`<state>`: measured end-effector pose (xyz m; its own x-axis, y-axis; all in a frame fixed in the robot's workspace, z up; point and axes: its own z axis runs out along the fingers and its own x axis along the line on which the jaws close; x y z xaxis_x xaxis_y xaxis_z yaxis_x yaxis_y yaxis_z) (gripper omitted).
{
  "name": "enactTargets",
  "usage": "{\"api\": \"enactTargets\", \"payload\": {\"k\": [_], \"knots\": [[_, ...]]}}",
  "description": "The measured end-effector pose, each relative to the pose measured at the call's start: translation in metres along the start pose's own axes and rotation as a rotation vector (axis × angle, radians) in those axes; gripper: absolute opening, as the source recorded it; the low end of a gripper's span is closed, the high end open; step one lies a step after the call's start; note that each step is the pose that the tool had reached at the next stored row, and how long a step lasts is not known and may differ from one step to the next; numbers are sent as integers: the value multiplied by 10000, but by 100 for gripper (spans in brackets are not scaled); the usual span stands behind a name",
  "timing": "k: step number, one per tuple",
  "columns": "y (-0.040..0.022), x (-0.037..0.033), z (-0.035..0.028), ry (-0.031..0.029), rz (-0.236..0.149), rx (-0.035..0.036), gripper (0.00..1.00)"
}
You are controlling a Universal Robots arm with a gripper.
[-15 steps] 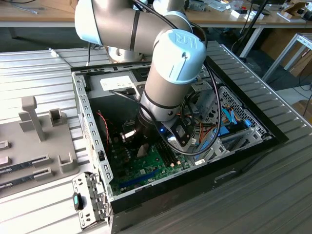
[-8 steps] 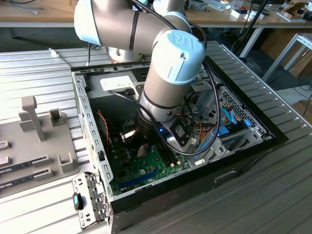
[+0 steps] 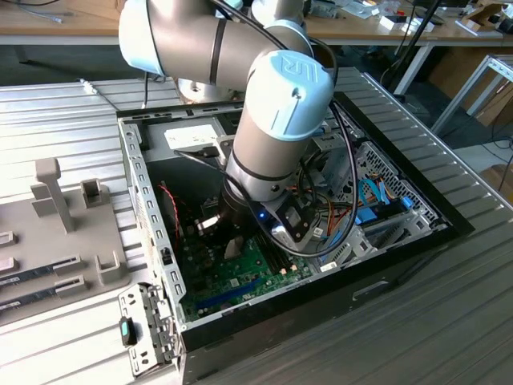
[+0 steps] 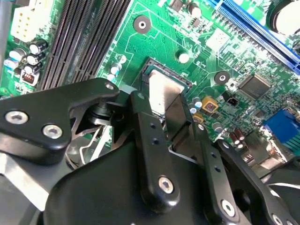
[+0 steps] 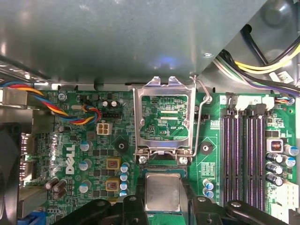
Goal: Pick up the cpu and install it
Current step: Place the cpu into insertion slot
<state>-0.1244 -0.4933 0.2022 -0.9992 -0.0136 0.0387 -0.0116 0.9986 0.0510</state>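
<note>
You are looking down into an open computer case lying on a ribbed metal table, with the robot arm reaching inside. In both wrist views, the cpu, a small silver square, sits at the socket on the green motherboard. The gripper is narrowly open, its two black fingers pressed against opposite edges of the chip. Whether the chip is fully seated cannot be told. The socket's metal retention frame stands raised, just beyond the chip. Memory slots run beside it. A grey fixture plate lies on the exterior view's left, and wooden benches stand behind.
</note>
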Motion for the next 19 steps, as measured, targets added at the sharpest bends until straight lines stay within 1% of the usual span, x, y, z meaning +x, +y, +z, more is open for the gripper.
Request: {"api": "enactTargets", "payload": {"k": [4, 9, 10, 13, 17, 19], "knots": [[-2, -25, 12, 13, 2, 73, 39], [-2, -27, 13, 10, 1, 70, 40], [-2, -28, 13, 11, 1, 70, 47], [-2, -28, 11, 11, 1, 72, 47], [1, -26, -55, 11, 1, 72, 47], [2, -26, -63, 9, 0, 70, 47]]}}
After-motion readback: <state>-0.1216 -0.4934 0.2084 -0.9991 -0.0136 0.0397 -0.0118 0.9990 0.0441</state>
